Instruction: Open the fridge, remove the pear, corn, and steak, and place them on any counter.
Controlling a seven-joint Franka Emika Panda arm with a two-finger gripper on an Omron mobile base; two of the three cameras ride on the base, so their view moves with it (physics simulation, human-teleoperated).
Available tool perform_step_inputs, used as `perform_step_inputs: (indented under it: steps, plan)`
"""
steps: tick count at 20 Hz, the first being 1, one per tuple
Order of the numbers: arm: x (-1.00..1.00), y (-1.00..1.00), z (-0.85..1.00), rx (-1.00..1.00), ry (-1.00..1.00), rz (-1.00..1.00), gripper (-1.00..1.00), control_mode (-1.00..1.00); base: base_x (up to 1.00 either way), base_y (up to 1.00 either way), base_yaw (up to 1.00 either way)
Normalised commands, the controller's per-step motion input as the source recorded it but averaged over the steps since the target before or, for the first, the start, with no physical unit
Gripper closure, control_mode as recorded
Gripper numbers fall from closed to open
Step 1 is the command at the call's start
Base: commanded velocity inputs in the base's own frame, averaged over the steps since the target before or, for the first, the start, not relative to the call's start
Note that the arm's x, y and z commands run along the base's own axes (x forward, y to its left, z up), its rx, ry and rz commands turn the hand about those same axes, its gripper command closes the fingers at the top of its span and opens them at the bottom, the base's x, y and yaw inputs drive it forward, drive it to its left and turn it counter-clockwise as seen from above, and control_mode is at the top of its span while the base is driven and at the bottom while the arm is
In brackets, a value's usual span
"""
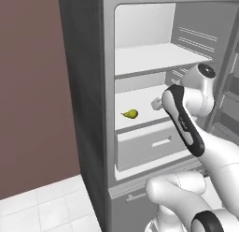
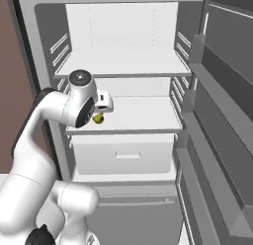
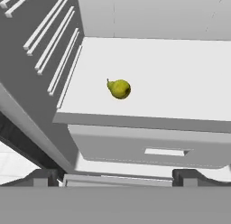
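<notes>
My gripper (image 3: 116, 175) hangs above the pear (image 3: 119, 89) on the open fridge's (image 1: 88, 109) lower shelf (image 3: 180, 78) — fingers apart, holding nothing.

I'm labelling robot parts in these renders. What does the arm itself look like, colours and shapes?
Glossy white rounded arm segments with black bands along one link and at the joints, and a round black cap on one joint. A small white boxy end effector sits at its tip. No cables visible.

Yellow-green pear (image 3: 119, 89) ahead of the jaws, white shelf (image 3: 171, 83) and white drawer (image 3: 149, 148) below it, silver-grey fridge (image 1: 86, 86), reddish-brown wall (image 1: 32, 86), white tiled floor (image 1: 42, 207)
</notes>
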Motion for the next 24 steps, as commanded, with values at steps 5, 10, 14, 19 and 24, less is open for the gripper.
perform_step_inputs:
  steps: [5,10,14,19,24]
  plan:
    - [0.00,0.00,0.00,0.00,0.00,0.00,-1.00,1.00,0.18,-0.13,0.22]
    - [0.00,0.00,-0.40,-0.06,0.00,0.13,-1.00,-1.00,0.00,0.00,0.04]
    - [0.40,0.00,-0.68,-0.07,0.00,0.15,-1.00,-1.00,0.00,0.00,0.00]
    - [0.65,0.02,-0.58,-0.07,-0.02,0.13,-1.00,-1.00,0.00,0.00,0.00]
    - [0.66,0.02,-0.28,-0.01,-0.01,0.13,-1.00,-1.00,0.00,0.00,0.00]
